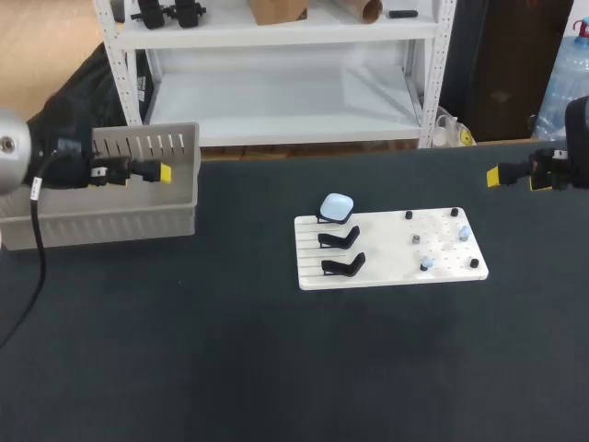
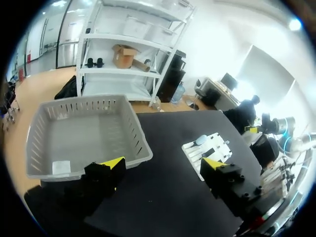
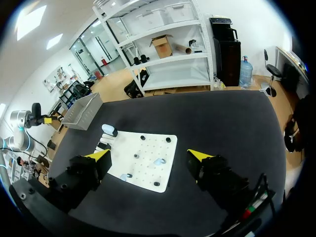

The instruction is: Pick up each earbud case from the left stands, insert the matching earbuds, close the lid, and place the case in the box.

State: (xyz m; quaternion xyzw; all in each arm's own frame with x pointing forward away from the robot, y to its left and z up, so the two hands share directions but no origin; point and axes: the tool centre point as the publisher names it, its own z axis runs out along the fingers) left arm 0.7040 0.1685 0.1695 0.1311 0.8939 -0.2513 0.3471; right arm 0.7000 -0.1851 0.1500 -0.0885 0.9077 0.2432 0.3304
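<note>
While the case (image 1: 337,206) sits on the rear stand (image 1: 324,219), well apart from the spread left gripper (image 2: 163,165) and equally spread right gripper (image 3: 148,155), I'd bring the left squarely over it and pinch its sides

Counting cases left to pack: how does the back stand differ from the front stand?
The back stand carries a pale blue earbud case; the front stand is empty. The back stand is mostly hidden under that case, while the front stand shows its whole hooked shape. Both are black and sit on the white board's left side.
</note>
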